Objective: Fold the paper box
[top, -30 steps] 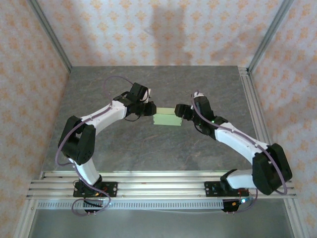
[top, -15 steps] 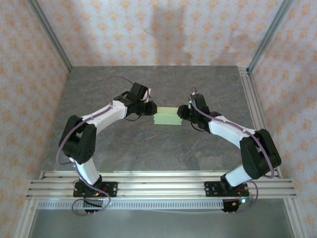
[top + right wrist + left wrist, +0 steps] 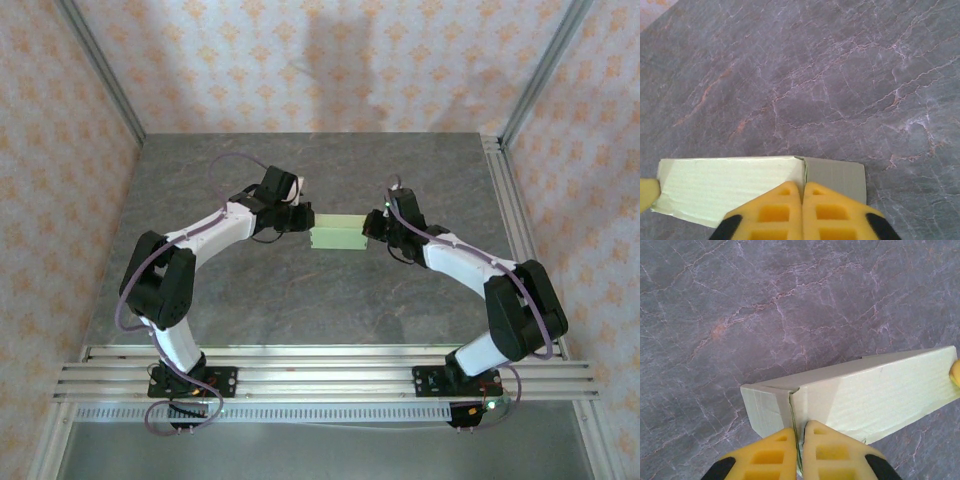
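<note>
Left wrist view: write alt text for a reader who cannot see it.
The yellow left tool is shut on the near edge of a pale green paper box, at a fold. The box stretches away to the right against a grey veined table.

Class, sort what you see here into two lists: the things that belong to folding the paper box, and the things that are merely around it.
Belong to the job:
- paper box
- left gripper, pinching one end of it
- right gripper, pinching the other end

Merely around:
- grey table
- patterned walls
- metal rails at the near edge
</note>
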{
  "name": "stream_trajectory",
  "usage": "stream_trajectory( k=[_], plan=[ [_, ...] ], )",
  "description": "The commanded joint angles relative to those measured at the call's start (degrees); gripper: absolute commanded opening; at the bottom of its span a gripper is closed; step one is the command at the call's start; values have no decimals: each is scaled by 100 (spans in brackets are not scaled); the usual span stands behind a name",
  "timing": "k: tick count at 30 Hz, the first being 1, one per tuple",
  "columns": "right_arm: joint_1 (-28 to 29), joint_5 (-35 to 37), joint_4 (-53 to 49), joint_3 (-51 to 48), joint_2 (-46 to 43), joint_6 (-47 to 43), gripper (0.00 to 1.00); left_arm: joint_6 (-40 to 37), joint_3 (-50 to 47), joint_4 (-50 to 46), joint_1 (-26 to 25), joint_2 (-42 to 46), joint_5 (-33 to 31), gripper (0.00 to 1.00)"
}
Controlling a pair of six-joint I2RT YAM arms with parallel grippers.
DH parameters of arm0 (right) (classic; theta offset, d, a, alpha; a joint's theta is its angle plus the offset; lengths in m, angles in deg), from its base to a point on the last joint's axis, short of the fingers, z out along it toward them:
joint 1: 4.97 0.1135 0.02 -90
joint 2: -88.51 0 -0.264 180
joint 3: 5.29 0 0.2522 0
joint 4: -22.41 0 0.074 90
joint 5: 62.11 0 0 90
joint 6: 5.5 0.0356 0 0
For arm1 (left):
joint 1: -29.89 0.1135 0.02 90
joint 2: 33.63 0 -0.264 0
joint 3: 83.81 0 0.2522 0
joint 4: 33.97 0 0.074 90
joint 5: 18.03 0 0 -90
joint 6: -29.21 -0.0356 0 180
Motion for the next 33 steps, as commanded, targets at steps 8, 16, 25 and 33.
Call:
stream_trajectory(
  k=[8, 16, 25, 33],
  plan=[
    [96, 52, -86, 49, -259, -144, 52, -64, -54, -470, -56, -37, -79, 47],
    [47, 336, -667, 557, -270, -1175, 81, -543, 776, -498, -56, 155, -346, 86],
    [-630, 128, -940, 425, -811, -1591, 88, -4378, 1672, -1265, -192, -218, 353, 97],
    [-849, 121, -956, -174, -1414, -1325, 88, -6725, 2797, -2632, -327, -1138, 991, 90]
  ],
)
